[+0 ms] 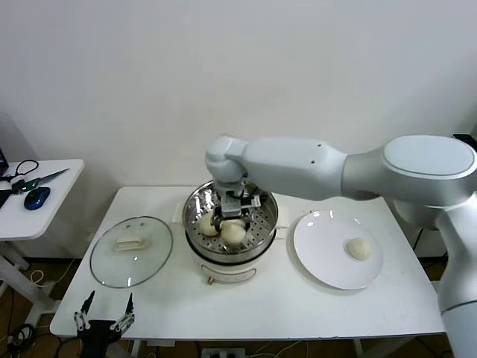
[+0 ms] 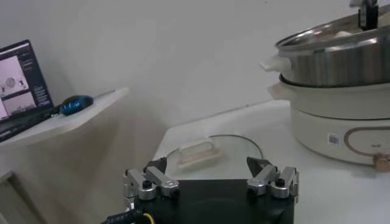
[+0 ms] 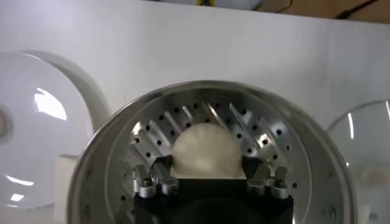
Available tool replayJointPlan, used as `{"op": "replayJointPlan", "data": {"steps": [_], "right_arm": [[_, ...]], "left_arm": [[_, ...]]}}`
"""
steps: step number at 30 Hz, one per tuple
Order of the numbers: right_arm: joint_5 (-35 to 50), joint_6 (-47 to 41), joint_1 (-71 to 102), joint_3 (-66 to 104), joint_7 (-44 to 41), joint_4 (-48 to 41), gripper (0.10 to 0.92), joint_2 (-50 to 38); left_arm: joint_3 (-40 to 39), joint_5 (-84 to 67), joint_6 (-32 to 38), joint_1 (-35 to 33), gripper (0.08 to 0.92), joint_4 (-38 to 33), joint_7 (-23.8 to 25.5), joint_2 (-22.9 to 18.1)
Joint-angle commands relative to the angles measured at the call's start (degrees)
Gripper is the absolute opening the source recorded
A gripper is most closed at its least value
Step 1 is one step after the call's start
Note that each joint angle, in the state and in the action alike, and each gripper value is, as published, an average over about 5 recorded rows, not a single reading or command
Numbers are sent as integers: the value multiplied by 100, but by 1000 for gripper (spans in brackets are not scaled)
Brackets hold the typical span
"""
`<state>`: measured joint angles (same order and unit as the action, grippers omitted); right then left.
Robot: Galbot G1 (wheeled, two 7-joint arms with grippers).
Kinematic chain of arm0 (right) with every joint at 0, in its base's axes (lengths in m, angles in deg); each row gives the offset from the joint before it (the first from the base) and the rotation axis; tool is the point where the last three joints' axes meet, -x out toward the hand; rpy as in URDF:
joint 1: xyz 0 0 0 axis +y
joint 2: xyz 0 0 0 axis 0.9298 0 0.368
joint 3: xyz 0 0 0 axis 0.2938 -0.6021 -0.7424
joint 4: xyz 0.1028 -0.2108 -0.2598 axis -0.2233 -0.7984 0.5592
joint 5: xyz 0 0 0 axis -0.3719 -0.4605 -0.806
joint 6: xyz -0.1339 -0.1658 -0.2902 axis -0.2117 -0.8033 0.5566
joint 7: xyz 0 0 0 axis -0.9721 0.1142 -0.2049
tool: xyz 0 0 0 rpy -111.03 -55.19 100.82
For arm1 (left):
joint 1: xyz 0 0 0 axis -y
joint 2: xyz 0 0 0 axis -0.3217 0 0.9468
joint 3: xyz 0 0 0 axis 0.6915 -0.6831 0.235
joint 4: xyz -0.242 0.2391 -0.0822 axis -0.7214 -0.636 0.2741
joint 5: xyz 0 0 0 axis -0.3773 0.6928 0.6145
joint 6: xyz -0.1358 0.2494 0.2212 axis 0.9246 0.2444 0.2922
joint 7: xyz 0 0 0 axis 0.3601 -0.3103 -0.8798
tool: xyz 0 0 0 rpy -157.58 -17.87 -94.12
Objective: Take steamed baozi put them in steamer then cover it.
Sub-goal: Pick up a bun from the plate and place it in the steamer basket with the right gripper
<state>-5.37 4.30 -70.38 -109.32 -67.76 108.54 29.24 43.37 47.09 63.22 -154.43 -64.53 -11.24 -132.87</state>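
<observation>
The steamer (image 1: 231,220) stands mid-table, a shiny perforated basket on a white base. In the head view two steamed baozi (image 1: 206,224) (image 1: 233,233) lie inside it. My right gripper (image 1: 234,212) reaches down into the basket from the far side. In the right wrist view its fingers (image 3: 159,172) stand open on both sides of one baozi (image 3: 205,152), which rests on the steamer's floor (image 3: 183,119). Another baozi (image 1: 359,248) lies on the white plate (image 1: 324,261). The cover (image 1: 132,250), a glass lid with a cream handle, lies flat left of the steamer. My left gripper (image 1: 104,309) hangs open, low at the table's front-left corner.
A side table (image 1: 45,216) at the far left holds scissors and a blue mouse (image 1: 36,197). In the left wrist view the cover (image 2: 207,152) lies just beyond my left gripper (image 2: 210,176), with the steamer (image 2: 335,61) farther off. The plate's rim (image 3: 36,140) shows beside the steamer.
</observation>
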Motion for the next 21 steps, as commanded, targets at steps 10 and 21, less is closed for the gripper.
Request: {"op": "replayJointPlan", "data": {"steps": [10, 21], "right_arm": [[-79, -52, 245, 2, 10, -47, 791, 105], [-28, -128, -161, 283, 452, -142, 823, -404]], "left_arm": [[-13, 6, -7, 67, 823, 66, 3, 25], [-6, 22, 8, 53, 823, 79, -1, 21]]}}
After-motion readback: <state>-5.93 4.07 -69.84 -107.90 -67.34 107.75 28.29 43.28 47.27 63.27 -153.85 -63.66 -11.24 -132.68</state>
